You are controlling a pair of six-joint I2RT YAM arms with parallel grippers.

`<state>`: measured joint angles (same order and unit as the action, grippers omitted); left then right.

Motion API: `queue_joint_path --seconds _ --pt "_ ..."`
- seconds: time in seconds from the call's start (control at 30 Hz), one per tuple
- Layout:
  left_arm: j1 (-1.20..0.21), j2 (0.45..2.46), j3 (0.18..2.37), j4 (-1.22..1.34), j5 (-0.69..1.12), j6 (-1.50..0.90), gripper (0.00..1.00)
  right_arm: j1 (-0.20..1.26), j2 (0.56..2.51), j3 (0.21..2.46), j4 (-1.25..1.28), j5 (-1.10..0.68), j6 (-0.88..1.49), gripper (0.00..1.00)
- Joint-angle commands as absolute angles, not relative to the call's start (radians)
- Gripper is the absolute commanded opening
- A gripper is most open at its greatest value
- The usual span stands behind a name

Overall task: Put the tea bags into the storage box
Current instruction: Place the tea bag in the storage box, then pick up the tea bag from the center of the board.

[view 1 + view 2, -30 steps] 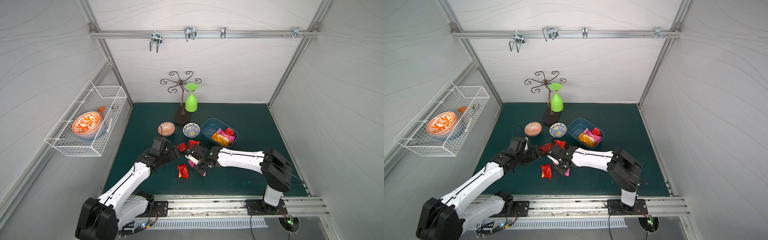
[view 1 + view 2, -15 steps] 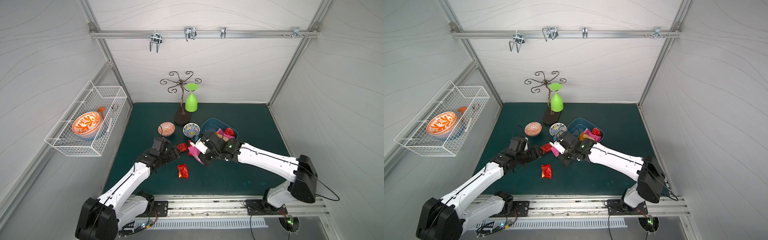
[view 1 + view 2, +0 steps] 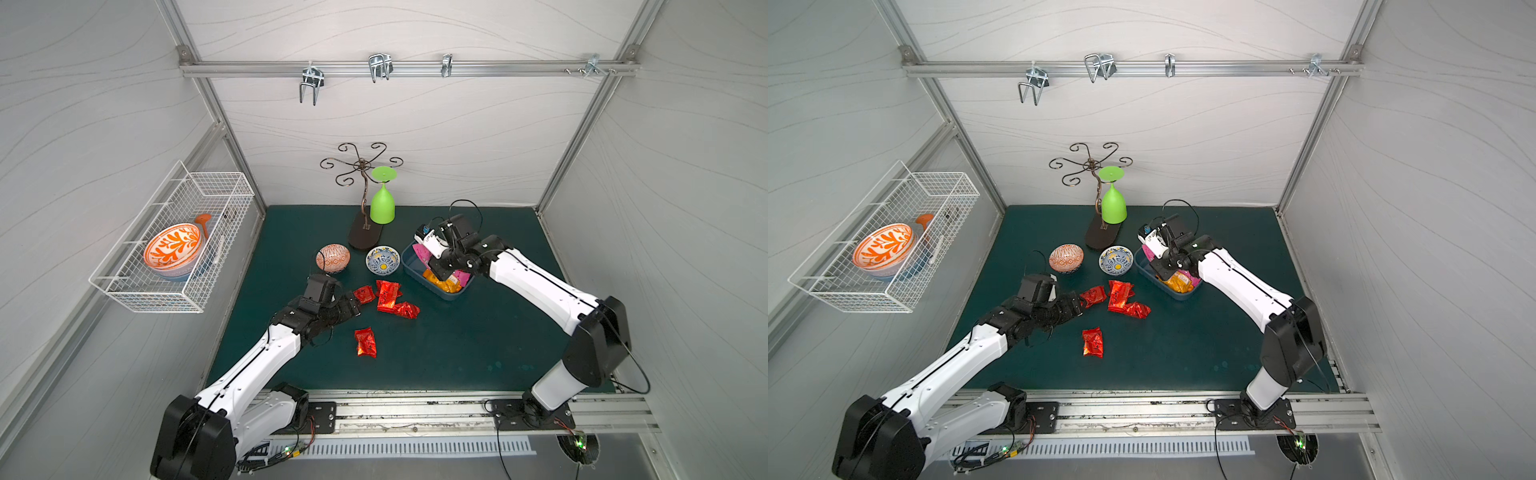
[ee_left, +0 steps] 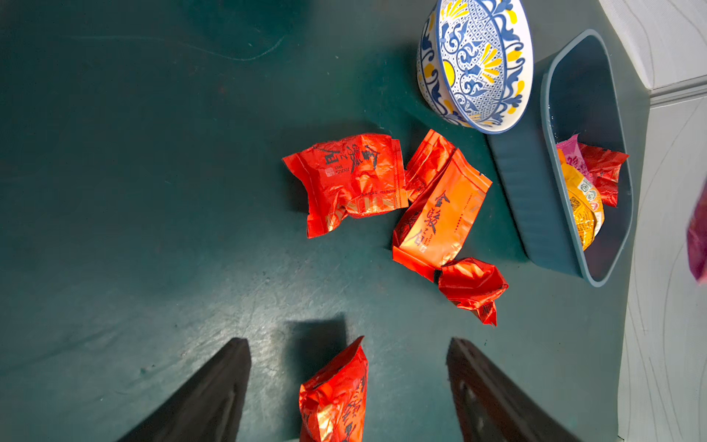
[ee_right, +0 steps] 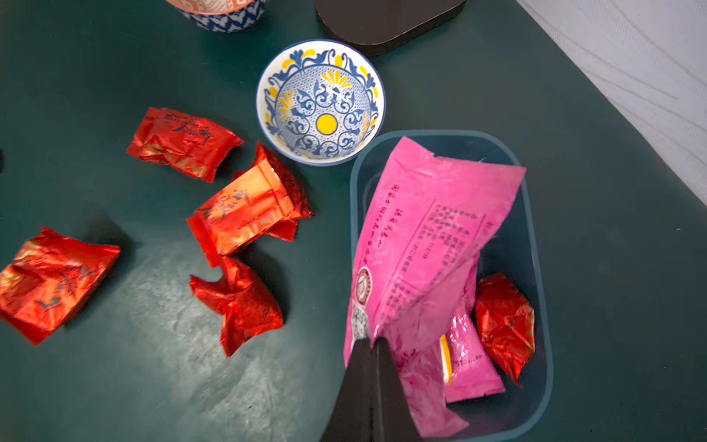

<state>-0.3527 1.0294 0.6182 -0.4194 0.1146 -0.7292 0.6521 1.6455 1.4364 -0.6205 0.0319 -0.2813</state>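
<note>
The right tool (image 5: 370,340) is clamped shut on one end of a long magenta-pink foil tea sachet (image 5: 428,229). The sachet hangs directly over the shallow dark blue plastic storage box (image 5: 512,245), its long axis roughly along the box's length. It is creased and finely printed. The left tool (image 4: 348,342) gapes open above the green table (image 4: 153,191), near loose shiny red sachets (image 4: 348,180).
</note>
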Motion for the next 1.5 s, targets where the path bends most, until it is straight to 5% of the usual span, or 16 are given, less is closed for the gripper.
queue_joint_path --seconds 0.0,0.5,0.57,0.63,1.07,1.27,1.33,1.47 --pt "-0.351 1.034 0.630 -0.414 0.123 -0.717 0.85 0.633 1.743 1.506 -0.650 0.034 -0.357 0.00" --pt "-0.351 1.039 0.626 -0.413 0.116 -0.708 0.85 0.644 1.922 1.525 -0.669 -0.022 -0.302 0.00" --pt "-0.351 1.045 0.626 -0.409 0.121 -0.709 0.85 0.650 1.897 1.511 -0.664 0.001 -0.291 0.19" --pt "-0.351 1.049 0.626 -0.408 0.124 -0.710 0.85 0.656 1.866 1.503 -0.661 0.021 -0.283 0.25" --pt "-0.352 1.055 0.620 -0.402 0.121 -0.720 0.85 0.902 1.642 1.339 -0.665 0.107 -0.108 0.39" --pt "-0.352 1.063 0.618 -0.391 0.129 -0.733 0.85 1.003 1.648 1.237 -0.639 0.146 0.028 0.43" --pt "-0.352 1.065 0.617 -0.389 0.133 -0.737 0.85 1.008 1.663 1.215 -0.623 0.129 0.064 0.54" --pt "-0.352 1.060 0.614 -0.391 0.135 -0.737 0.85 1.007 1.697 1.207 -0.604 0.137 0.106 0.53"
